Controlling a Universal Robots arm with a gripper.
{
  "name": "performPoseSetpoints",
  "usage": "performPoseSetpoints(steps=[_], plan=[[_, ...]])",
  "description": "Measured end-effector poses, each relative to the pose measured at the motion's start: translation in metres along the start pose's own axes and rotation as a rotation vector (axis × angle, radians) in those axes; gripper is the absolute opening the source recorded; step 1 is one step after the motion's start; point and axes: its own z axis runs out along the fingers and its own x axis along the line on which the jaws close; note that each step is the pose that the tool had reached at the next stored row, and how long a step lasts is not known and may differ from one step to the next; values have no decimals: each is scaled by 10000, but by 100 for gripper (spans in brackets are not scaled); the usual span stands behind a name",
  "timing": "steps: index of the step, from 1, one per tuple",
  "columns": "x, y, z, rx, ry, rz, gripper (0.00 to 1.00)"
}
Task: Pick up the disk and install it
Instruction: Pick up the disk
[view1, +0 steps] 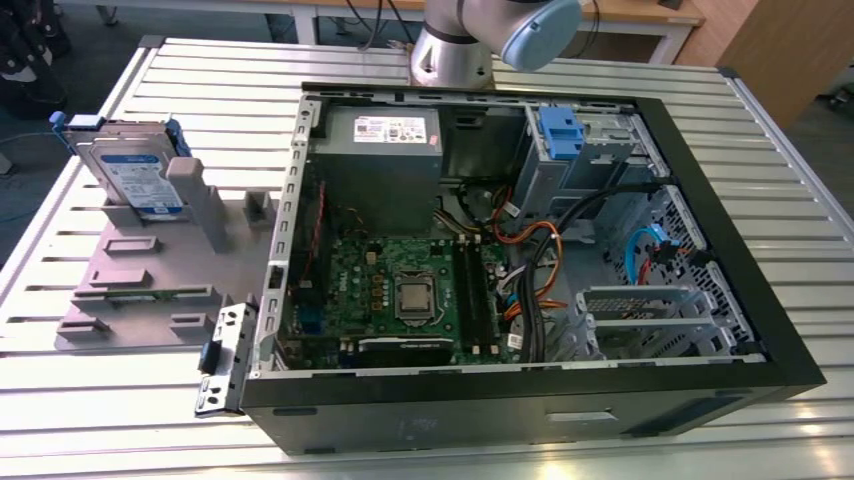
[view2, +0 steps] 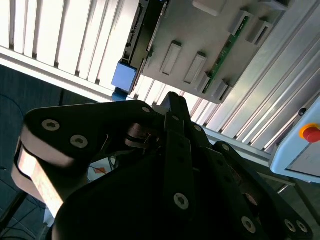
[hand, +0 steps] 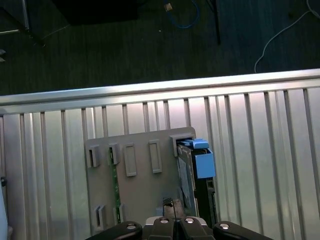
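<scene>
In the exterior view, the arm (view1: 447, 50) stands at the far edge of the tabletop (view1: 160, 400), behind the open computer case (view1: 534, 400). Its silver base goes straight up. A joint with a light blue cap bends off at the top of the picture. The disk (view1: 134, 175) is outside the case. It stands up on its edge in a grey holder (view1: 134, 290), near the tabletop's edge at the exterior view's left, toward the far corner. A blue frame (view1: 78, 122) goes around the disk.

In the second wrist view, the black pincer (view2: 176, 100) hangs in the air over the tabletop's edge. It points toward the grey holder. Its two fingers are pressed together with nothing between them, and it touches nothing. A blue tab of the frame sticks out past the holder's side, over the tabletop's slats. A red button (view2: 311, 134) sits on a pale box beyond the tabletop.

In the first wrist view, the pincer points down at the holder, with its tip over the grey plate just beside the disk. The fingers are closed and empty. The disk stands on its thin edge at one side of the holder. The dark floor (hand: 150, 40) lies past the tabletop's edge.
</scene>
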Motion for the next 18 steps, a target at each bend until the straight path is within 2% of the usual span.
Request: performPoseSetpoints(steps=[18], plan=[[0,-1,0,-5,10,-251,11]])
